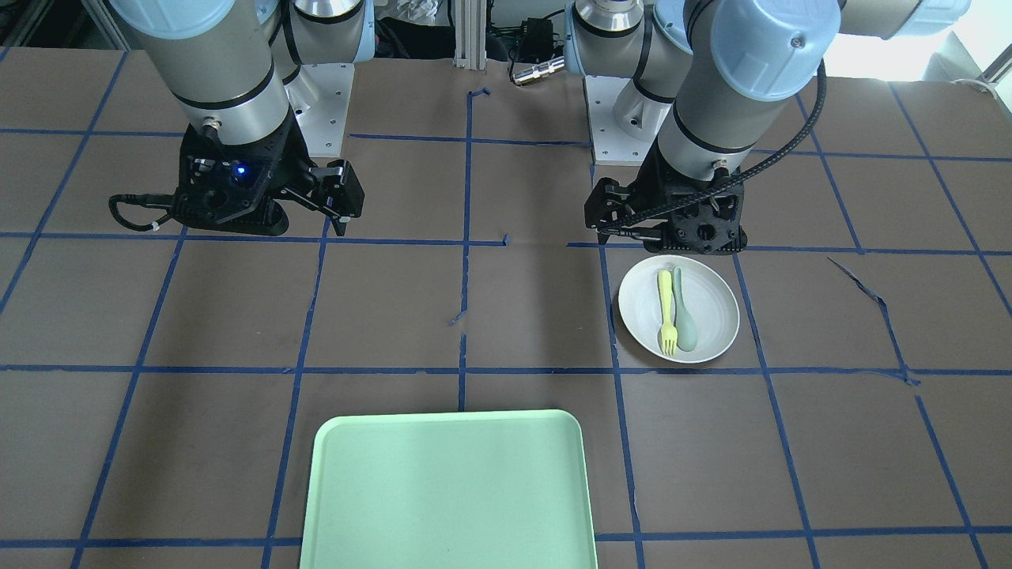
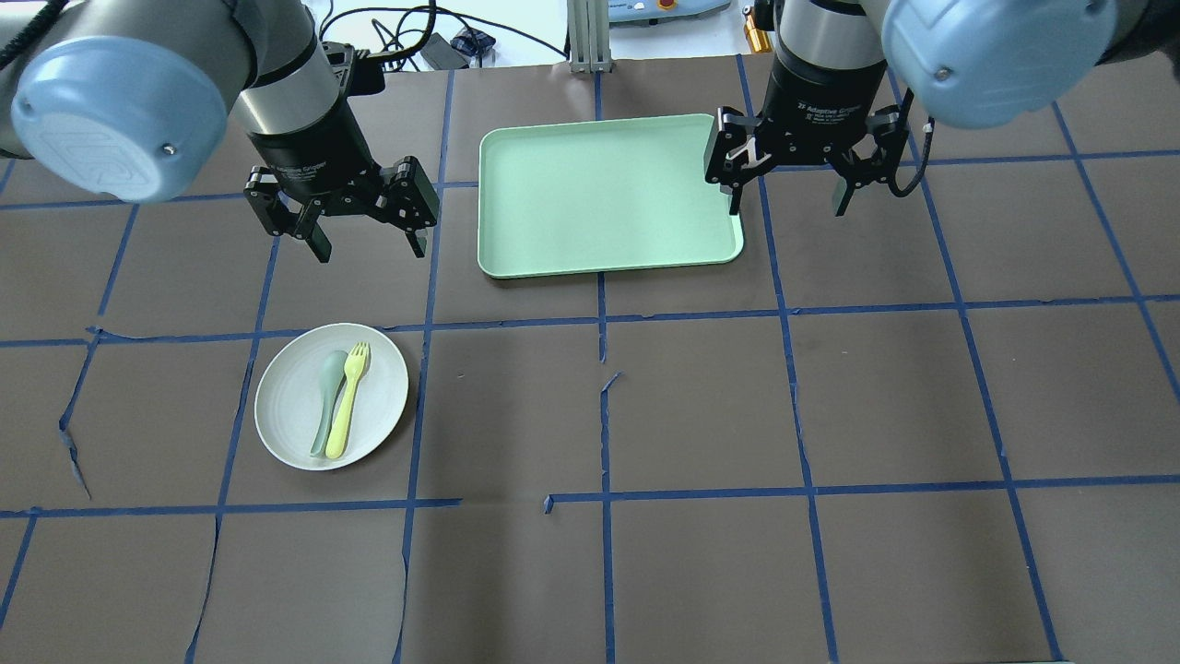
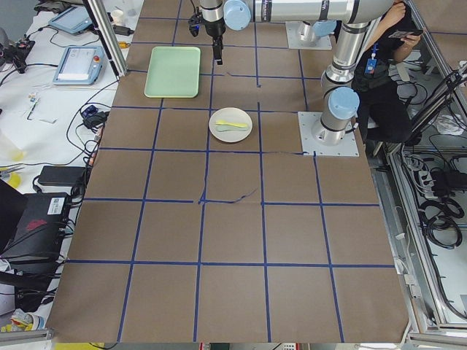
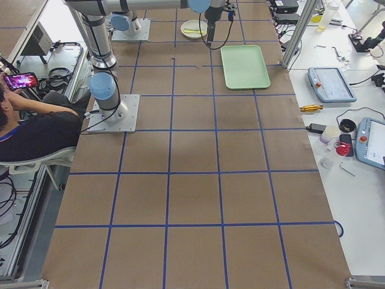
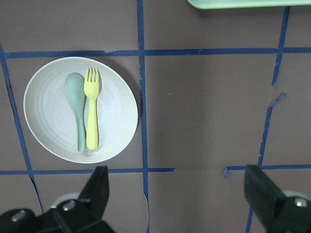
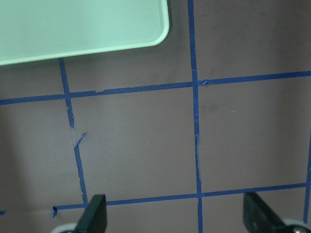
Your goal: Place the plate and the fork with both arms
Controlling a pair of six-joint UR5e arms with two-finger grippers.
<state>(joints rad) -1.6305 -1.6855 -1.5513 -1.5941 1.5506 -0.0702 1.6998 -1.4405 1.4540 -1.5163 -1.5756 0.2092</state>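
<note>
The off-white plate [image 2: 288, 406] lies on the table's left half, also in the left wrist view [image 5: 48, 111] and the front view [image 1: 715, 304]. The pale-yellow fork [image 2: 348, 401] lies on the plate beside a grey-green spoon [image 2: 326, 398], tines toward the far side; the fork also shows in the left wrist view [image 5: 92, 111]. My left gripper [image 2: 371, 249] is open and empty, hanging above the table just beyond the plate. My right gripper [image 2: 788, 205] is open and empty above the table by the tray's right edge.
A mint-green rectangular tray [image 2: 608, 194] lies at the far middle of the table between the two grippers, with nothing on it. Blue tape lines grid the brown table. An operator sits behind the robot in the side views.
</note>
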